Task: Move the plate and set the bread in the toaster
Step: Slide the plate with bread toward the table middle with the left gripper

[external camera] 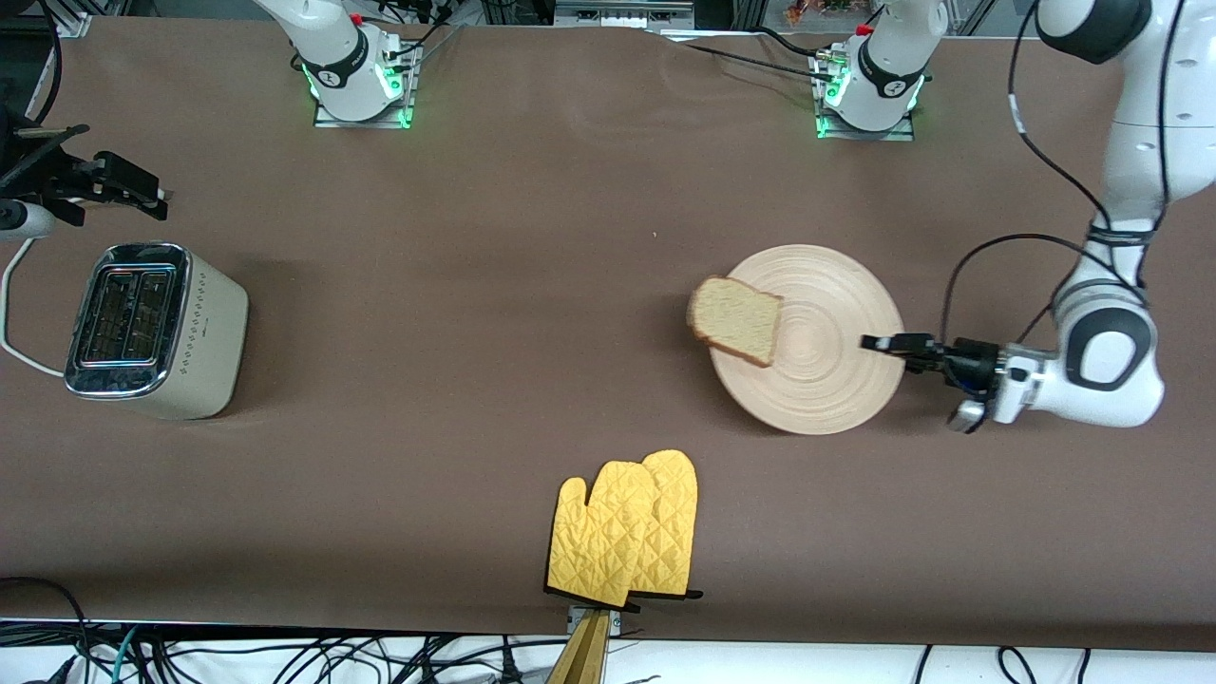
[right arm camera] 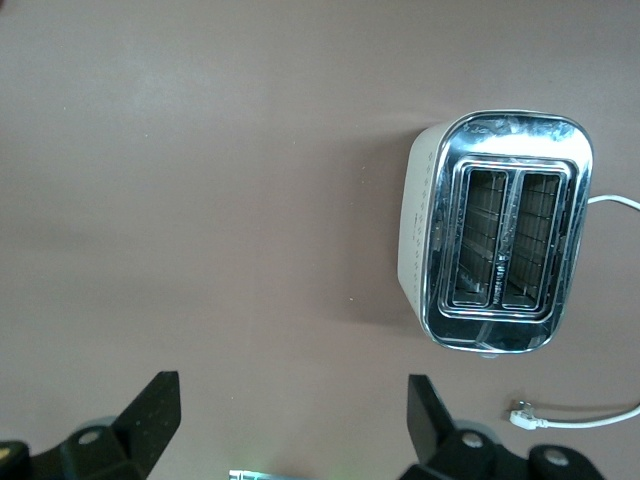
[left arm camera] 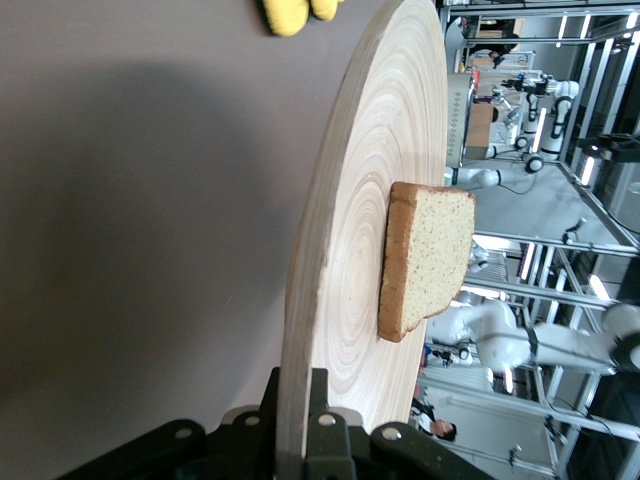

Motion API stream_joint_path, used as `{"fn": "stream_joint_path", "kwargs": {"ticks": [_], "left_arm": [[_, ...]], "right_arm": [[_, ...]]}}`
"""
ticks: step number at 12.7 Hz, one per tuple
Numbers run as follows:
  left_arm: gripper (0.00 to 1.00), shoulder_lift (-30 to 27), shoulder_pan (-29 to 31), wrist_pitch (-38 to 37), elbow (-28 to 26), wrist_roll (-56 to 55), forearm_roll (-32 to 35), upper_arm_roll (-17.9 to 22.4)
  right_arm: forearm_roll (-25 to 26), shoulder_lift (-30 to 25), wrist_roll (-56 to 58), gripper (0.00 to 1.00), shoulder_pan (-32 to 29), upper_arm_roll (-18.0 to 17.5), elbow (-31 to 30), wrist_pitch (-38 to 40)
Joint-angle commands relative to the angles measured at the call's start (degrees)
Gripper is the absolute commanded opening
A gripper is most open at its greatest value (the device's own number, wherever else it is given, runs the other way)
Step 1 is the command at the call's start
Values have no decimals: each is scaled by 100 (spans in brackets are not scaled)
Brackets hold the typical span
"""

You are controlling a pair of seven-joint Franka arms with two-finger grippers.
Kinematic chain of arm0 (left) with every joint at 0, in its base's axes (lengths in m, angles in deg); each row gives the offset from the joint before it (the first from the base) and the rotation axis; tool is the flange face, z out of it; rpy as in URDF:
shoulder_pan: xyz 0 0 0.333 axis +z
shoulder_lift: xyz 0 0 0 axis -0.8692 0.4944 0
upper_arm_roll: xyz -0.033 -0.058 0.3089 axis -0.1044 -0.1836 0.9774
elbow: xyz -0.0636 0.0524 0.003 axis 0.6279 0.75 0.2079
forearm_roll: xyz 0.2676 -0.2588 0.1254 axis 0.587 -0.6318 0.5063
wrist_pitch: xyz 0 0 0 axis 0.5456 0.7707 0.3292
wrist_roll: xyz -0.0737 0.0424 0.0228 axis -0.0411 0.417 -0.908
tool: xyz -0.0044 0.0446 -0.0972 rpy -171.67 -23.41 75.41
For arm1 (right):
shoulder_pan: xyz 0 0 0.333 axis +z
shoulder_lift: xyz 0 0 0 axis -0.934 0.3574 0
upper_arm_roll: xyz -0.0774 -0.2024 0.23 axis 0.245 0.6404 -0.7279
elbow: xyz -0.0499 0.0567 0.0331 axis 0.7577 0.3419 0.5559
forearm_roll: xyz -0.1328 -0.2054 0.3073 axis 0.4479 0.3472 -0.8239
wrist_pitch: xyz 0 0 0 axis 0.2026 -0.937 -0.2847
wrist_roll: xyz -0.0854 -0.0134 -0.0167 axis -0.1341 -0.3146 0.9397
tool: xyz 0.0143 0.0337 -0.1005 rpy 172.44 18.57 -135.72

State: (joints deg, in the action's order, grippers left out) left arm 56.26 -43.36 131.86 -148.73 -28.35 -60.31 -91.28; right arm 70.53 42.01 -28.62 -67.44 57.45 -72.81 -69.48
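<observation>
The pale wooden plate (external camera: 826, 351) is toward the left arm's end of the table. My left gripper (external camera: 879, 343) is shut on its rim, at the edge toward the left arm's end. In the left wrist view the gripper (left arm camera: 300, 410) clamps the plate's edge (left arm camera: 350, 250), and a shadow lies on the table beneath the plate. The bread (external camera: 736, 320) lies on the plate and overhangs the rim on the toaster's side; it also shows in the left wrist view (left arm camera: 425, 260). The cream toaster (external camera: 152, 328) stands at the right arm's end with both slots empty (right arm camera: 500, 245). My right gripper (external camera: 114, 176) hangs open and empty (right arm camera: 290, 410) over the table beside the toaster.
A pair of yellow oven mitts (external camera: 627, 532) lies near the table's front edge, nearer to the front camera than the plate. The toaster's white cord (external camera: 9, 313) loops off its end, and its plug lies on the table (right arm camera: 520, 412).
</observation>
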Motion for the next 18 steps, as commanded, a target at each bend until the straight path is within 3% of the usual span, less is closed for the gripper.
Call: {"fn": "stream_joint_path", "kwargs": {"ticks": [1,6,9,18], "left_arm": [[0,-460,-731,671,-724,51,-888,73],[0,-215,-2375,2094,-681,34,-2409,90],[0,22,-3035,2737,-664,95,-3192,108],[0,524,-3573,3380,-514,148,-3378,108]], "right_arm": [[-64,40,-65,100,-4,-3,145,111],[-73,40,-56,100,-13,-3,145,111],[-65,40,-65,100,-13,-3,145,111],[-73,110,-118,100,13,-12,136,85]]}}
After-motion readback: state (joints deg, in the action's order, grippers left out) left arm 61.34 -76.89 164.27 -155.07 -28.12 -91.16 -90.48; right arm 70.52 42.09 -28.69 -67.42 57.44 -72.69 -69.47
